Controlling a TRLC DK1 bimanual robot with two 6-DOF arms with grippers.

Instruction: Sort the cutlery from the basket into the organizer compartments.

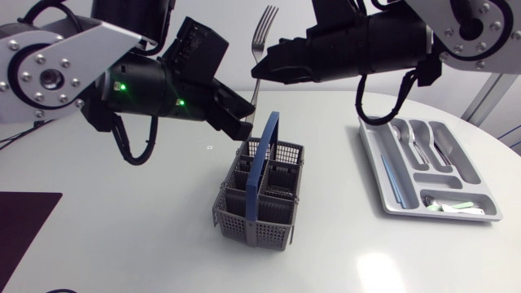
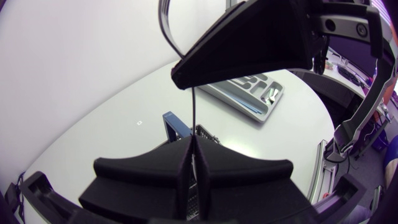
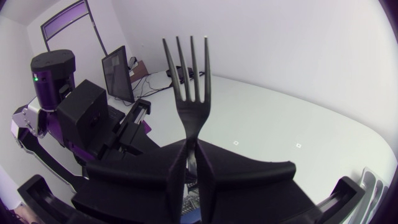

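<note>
Between left gripper (image 1: pixel 244 122) and right gripper (image 1: pixel 262 72): fork (image 1: pixel 262 32), upright, tines up, held in the air by both. The right gripper pinches it at the neck, just under the tines. In the right wrist view both fingers (image 3: pixel 236 174) are tight on the neck, with the tines standing up ahead of them. The left gripper pinches the lower end of the handle; in the left wrist view its fingers are nearly pressed together on the thin shaft. The right gripper sits just above the left, close but apart.

Under the left gripper is a grey basket (image 1: pixel 244 224) with a blue handle (image 1: pixel 264 159), standing on the white table (image 1: pixel 122 236). The fork's lower end looks clear of the basket, but the head view doesn't settle that.

Well out past the right gripper is the grey organizer (image 1: pixel 383 175). It has spoons (image 1: pixel 415 142) in its far-end compartments and something pale in the near-end one, too small to tell. Far out on the left gripper's outer side lies a dark mat (image 1: pixel 24 220).
</note>
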